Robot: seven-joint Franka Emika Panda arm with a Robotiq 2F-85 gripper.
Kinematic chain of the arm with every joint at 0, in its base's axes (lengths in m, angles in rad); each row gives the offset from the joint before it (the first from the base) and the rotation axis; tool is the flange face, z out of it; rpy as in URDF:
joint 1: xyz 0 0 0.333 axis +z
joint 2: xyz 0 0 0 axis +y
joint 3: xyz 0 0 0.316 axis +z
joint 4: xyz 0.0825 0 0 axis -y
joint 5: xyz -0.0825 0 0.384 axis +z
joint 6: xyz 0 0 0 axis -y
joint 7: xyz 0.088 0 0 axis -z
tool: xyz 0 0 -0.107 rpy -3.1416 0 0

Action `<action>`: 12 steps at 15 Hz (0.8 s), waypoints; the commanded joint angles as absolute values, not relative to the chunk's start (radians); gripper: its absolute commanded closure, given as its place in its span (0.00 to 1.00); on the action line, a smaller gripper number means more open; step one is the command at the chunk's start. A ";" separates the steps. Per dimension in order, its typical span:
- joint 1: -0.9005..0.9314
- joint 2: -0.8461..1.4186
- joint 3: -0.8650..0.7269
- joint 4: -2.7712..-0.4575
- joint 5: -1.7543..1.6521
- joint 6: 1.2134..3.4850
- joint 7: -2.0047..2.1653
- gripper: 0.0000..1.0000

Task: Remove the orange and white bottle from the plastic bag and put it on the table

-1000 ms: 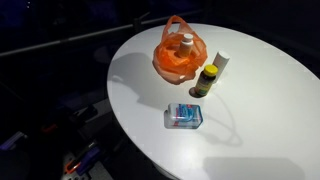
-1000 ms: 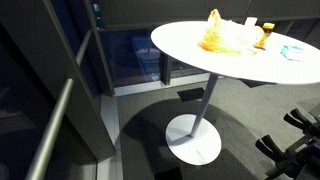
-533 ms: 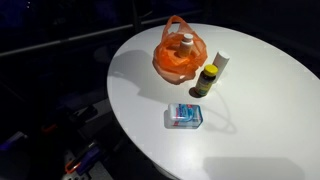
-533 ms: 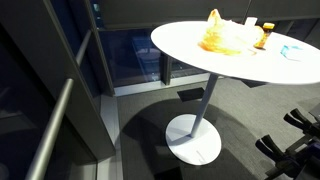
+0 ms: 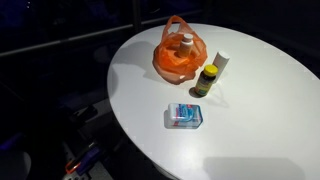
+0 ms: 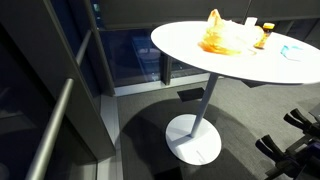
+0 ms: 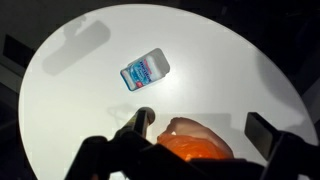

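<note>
An orange plastic bag (image 5: 178, 55) stands at the far side of the round white table (image 5: 260, 110). The orange and white bottle (image 5: 186, 43) stands upright inside it, its top showing through the bag's open mouth. The bag also shows in the other exterior view (image 6: 220, 36). In the wrist view the bag (image 7: 195, 140) lies right below my gripper (image 7: 195, 148), between the two fingers. The gripper is open and holds nothing. The bottle is hidden by the gripper in that view. The arm does not show in either exterior view.
A small dark bottle with a yellow lid (image 5: 206, 79) stands beside the bag, with a white tube (image 5: 222, 61) behind it. A blue and white packet (image 5: 184, 115) lies nearer the table's front and also shows in the wrist view (image 7: 145, 71). The table stands on a single pedestal (image 6: 196, 132).
</note>
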State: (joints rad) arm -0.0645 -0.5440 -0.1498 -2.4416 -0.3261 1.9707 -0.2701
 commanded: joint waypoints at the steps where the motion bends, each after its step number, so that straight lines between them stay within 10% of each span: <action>1: -0.052 -0.403 -0.129 -2.339 -0.262 1.984 -0.222 0.00; 12: -0.055 -0.255 -0.104 -2.253 -0.105 2.019 -0.176 0.00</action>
